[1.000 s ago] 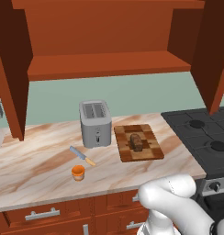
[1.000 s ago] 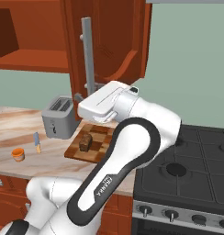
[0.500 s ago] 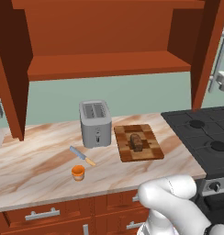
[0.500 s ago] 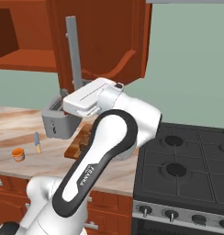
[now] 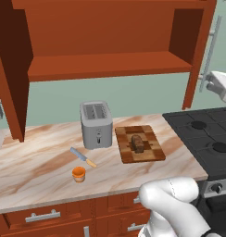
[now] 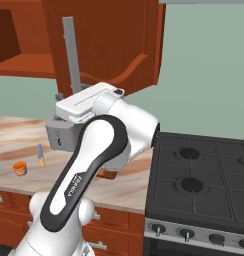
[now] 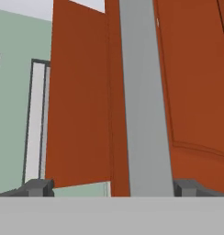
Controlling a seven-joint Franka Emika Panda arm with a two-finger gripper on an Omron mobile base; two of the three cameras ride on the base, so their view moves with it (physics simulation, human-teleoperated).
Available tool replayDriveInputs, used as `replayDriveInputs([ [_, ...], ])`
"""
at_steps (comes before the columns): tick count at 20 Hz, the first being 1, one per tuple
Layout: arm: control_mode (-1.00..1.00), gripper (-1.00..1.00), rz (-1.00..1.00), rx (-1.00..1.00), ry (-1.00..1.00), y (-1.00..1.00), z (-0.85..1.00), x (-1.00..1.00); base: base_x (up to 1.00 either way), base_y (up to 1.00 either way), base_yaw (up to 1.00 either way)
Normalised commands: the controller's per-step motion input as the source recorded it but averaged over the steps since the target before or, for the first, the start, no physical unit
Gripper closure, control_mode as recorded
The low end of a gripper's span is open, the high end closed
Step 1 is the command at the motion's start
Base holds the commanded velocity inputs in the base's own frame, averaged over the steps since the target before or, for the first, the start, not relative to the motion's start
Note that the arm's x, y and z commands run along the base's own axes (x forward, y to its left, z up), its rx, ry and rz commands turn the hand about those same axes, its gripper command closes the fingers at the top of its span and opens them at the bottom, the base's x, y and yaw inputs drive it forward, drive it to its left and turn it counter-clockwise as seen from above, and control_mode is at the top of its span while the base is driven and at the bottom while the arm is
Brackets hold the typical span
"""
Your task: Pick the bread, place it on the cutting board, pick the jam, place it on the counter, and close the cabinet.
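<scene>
Cutting board (image 6: 108,173) mostly hidden behind arm, right base view; hand (image 7: 109,187) fingers apart, straddling cabinet (image 5: 105,51) door's grey handle (image 7: 143,96), centre frame

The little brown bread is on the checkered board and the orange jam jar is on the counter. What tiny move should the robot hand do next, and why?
Probably keep pushing the right-hand reddish wooden cabinet door toward shut. Its grey bar handle stands between the gripper fingertips, and both doors hang open. The dark brown bread lies on the checkered cutting board; the orange jam jar stands on the marbled counter.
</scene>
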Motion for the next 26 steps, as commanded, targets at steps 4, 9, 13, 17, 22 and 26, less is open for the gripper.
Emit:
replayDriveInputs([
  [4,-1.00,-1.00,-0.09,0.00,0.00,0.28,0.00,0.05,0.00,0.00,0.00],
  [9,-1.00,-1.00,-0.11,0.00,0.00,0.31,0.00,0.15,0.00,0.00,0.00],
  [13,-1.00,-1.00,-0.11,0.00,0.00,0.26,0.00,0.19,0.00,0.00,0.00],
  [17,-1.00,-1.00,-0.10,0.00,0.00,0.21,0.00,0.23,0.00,0.00,0.00],
  [22,-1.00,-1.00,-0.09,0.00,0.00,0.18,0.00,0.26,0.00,0.00,0.00],
  [26,-1.00,-1.00,-0.09,0.00,-0.01,0.18,0.00,0.26,0.00,0.00,0.00],
])
